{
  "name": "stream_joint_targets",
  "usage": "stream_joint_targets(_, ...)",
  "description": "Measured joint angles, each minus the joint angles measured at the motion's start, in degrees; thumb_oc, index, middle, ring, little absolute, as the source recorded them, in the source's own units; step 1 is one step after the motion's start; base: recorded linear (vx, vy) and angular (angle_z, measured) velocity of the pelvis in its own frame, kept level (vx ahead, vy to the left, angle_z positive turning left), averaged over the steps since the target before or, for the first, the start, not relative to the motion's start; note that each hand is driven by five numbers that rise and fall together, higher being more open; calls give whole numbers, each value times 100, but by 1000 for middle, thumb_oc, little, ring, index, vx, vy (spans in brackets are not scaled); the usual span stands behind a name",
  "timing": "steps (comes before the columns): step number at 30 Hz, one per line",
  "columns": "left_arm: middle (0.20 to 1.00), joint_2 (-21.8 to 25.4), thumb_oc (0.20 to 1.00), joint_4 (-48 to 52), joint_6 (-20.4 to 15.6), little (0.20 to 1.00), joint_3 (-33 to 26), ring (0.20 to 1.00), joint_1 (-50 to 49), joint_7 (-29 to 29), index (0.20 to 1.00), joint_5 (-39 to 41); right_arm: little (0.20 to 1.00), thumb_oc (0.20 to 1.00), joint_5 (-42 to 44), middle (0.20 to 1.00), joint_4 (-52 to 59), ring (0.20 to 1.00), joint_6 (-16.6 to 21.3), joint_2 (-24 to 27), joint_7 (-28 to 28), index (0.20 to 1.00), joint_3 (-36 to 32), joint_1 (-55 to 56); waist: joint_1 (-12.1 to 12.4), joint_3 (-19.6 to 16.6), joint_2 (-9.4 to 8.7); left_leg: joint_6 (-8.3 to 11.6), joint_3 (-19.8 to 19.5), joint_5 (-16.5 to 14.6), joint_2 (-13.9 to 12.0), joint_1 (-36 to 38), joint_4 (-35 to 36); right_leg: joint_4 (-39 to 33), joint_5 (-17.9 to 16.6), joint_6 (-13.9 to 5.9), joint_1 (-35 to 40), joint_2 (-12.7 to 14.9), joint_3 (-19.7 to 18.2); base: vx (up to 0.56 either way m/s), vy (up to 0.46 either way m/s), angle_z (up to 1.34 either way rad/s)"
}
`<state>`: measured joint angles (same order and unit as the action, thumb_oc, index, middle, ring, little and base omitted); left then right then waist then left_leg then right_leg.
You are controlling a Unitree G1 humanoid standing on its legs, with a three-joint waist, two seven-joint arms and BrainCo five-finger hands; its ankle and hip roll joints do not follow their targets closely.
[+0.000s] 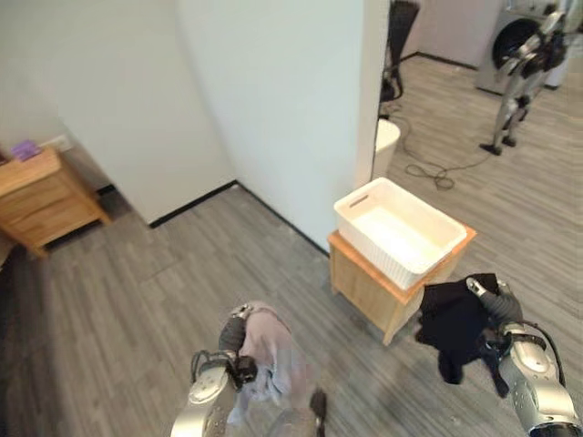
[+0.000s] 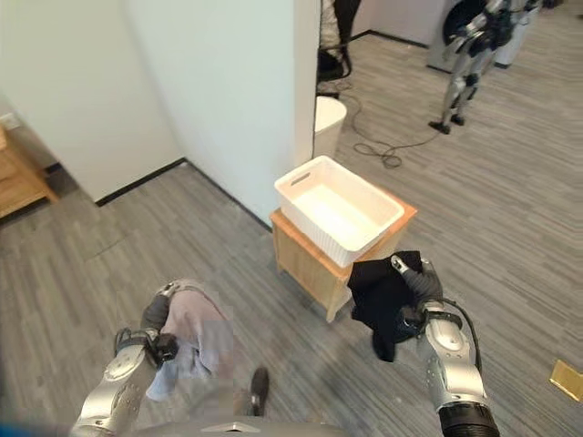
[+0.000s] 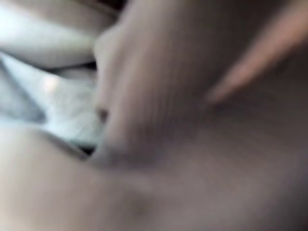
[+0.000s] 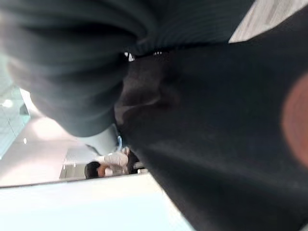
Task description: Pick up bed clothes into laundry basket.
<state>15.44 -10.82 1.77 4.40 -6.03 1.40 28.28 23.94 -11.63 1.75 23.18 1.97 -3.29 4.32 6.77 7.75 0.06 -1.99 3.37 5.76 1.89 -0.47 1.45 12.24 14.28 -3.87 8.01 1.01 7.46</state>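
Observation:
My left hand [image 1: 233,340] is low at the front, its fingers curled into a pinkish-grey garment [image 1: 271,357] that hangs from it above the floor; the same cloth [image 3: 192,144] lies close over the left wrist view. To the right, my right hand [image 1: 495,301] grips a black garment [image 1: 454,324] that droops beside the wooden stand; that black cloth [image 4: 216,144] covers most of the right wrist view. The white laundry basket [image 1: 356,213] stands open on a small wooden stand [image 1: 364,280] between the hands and farther away, nothing inside it.
A white wall corner [image 1: 273,109] juts out just behind the basket. A wooden nightstand [image 1: 36,196] stands at far left. Past the wall are a white bin [image 1: 387,146], a loose floor cable [image 1: 437,171], another robot [image 1: 524,64] and a washing machine [image 1: 506,36].

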Motion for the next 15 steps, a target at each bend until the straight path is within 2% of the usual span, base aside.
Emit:
stream_joint_targets(1,200,27,200,-2,-3,200,13,200,51,-2,200,-17,200,200,-47,200,3,200,0,2,-4,200,36,-23,-4,3,-19,-45,36,-24,31,12,-3,297,107,-88,-108,78,10,122,99,-24)
stream_joint_targets(2,200,58,200,-9,1,200,27,200,151,-5,200,-47,200,200,-71,200,2,200,-1,-4,-5,200,57,-39,12,9,-43,-131,47,-86,95,88,-9,707,294,-144,-279,272,64,270,168,-19)
stream_joint_targets(3,200,83,200,1,-2,200,30,200,257,-2,200,-68,200,200,-106,200,3,200,2,11,-16,200,82,-56,-20,24,-79,-294,2,-300,230,118,-102,895,144,-262,-349,455,67,337,164,-15)
stream_joint_targets(4,200,163,200,0,-3,200,41,200,317,-1,200,-112,200,200,-124,200,-24,200,1,-11,-11,200,138,-82,-45,95,-61,-275,-31,-457,236,119,-135,1439,141,-277,-546,484,-68,350,8,-1)
stream_joint_targets(5,200,359,200,-15,0,200,127,200,447,13,200,-215,200,200,-124,200,-10,200,-17,-44,-12,200,217,-150,-67,292,-48,-299,-162,-460,254,378,-132,2865,-2,-258,-1132,617,-129,213,-69,40)
stream_joint_targets(6,200,508,200,29,3,200,179,200,401,-1,200,-250,200,200,-124,200,33,200,-38,-175,-83,200,222,72,-195,296,-80,-211,-282,-515,269,554,-36,2802,162,-264,-1300,833,18,222,-113,41)
stream_joint_targets(8,200,580,200,224,-34,200,46,200,233,-4,200,-255,200,200,-124,200,40,200,-44,-166,-135,200,225,149,-163,296,-156,-214,-251,-560,324,576,-79,1911,-20,-294,-1578,1133,7,204,-146,23)
stream_joint_targets(9,200,604,200,195,-34,200,-54,200,204,1,200,-256,200,200,-125,200,33,200,-45,-144,-151,200,170,179,-203,278,-225,-179,-361,-609,344,532,-49,1167,-256,-380,-1779,1180,-242,246,-213,29)
stream_joint_targets(10,200,629,200,138,-33,200,-101,200,204,14,200,-332,200,200,-150,200,11,200,-46,-95,-160,200,120,208,-178,269,-233,-79,-533,-550,326,469,-65,435,-439,-393,-1734,1052,-521,271,-202,88)
stream_joint_targets(11,200,706,200,138,-3,200,-180,200,170,10,200,-497,200,200,-179,200,-11,200,-150,20,-183,200,-97,311,-254,294,-274,-75,-640,-489,252,512,13,-432,-857,-392,-1428,847,-824,301,-206,80)
stream_joint_targets(12,200,691,200,207,-5,200,-356,200,-101,16,200,-495,200,200,-215,200,-7,200,-169,-27,-130,200,-515,424,-176,264,-390,1,-695,-532,241,788,165,-757,-1478,-387,-1111,848,-724,283,-190,65)
stream_joint_targets(13,200,429,200,237,-2,200,-721,200,-433,29,200,-480,200,200,-218,200,4,200,-165,138,-119,200,-788,390,-156,194,-347,131,-743,-628,89,969,280,-1042,-1782,-437,-818,724,-618,202,-174,6)
stream_joint_targets(15,200,344,200,264,-9,200,-741,200,-532,28,200,-477,200,200,-219,200,-22,200,-124,600,-54,200,-1032,212,-146,141,-307,175,-771,-614,-54,965,356,-1507,-2000,-336,-635,575,-520,94,-102,6)
